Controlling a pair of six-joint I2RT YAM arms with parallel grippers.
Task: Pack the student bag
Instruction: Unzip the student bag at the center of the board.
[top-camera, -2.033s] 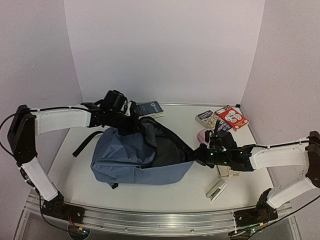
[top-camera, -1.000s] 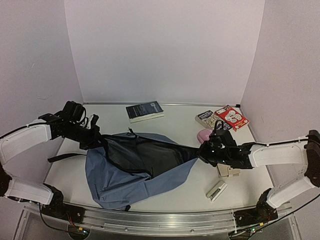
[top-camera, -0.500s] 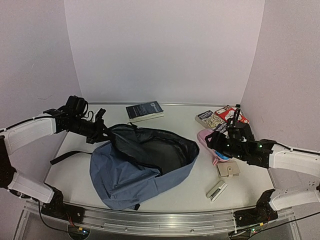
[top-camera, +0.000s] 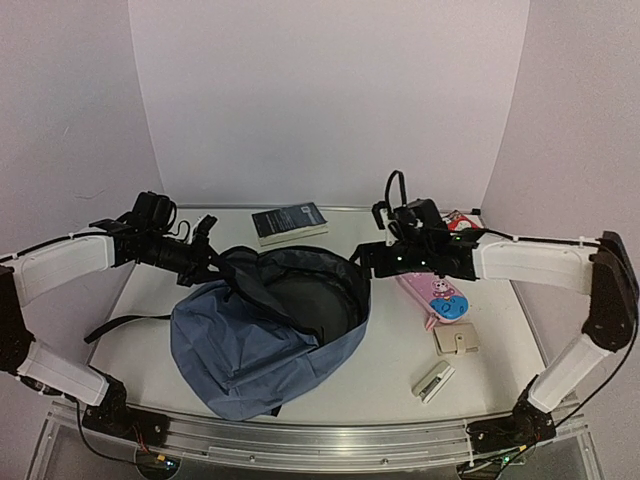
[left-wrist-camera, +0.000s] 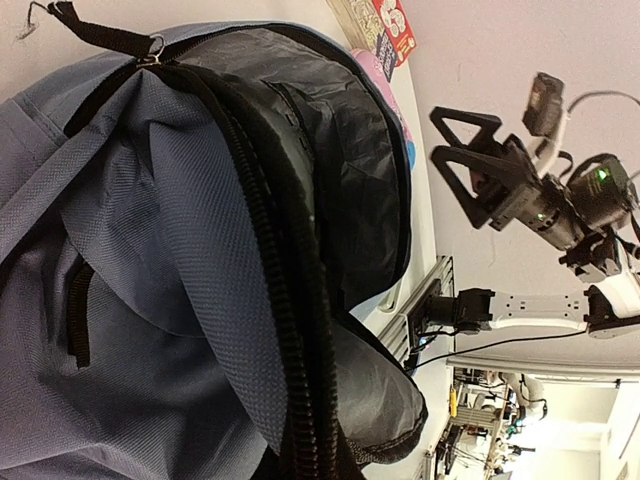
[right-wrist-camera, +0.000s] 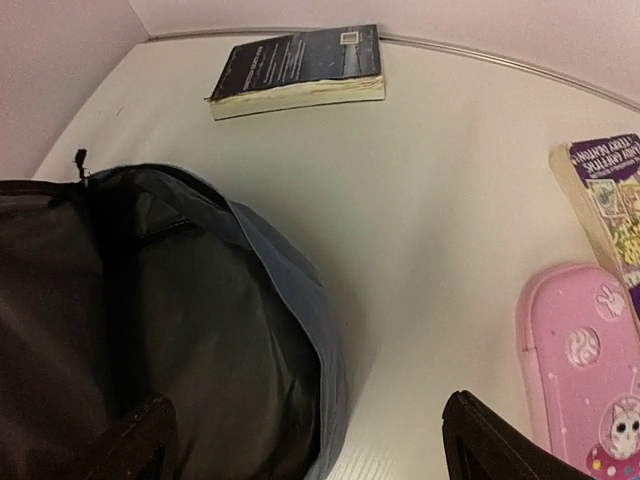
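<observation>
- On the pale bench (top-camera: 400, 372), left of centre, the student bag (top-camera: 265, 340) lies with its mouth gaping and its dark lining showing.
- At the bag's left rim, the left pincer (top-camera: 205, 262) is clenched on the zipper edge and holds it raised.
- Over the bag's right rim, the right pincer (top-camera: 368, 258) is released, with nothing between its spread fingers.
- Near the back wall lies a dark book (top-camera: 290, 222).
- Right of the bag, apart from it, lies a pink pencil case (top-camera: 435, 297).
</observation>
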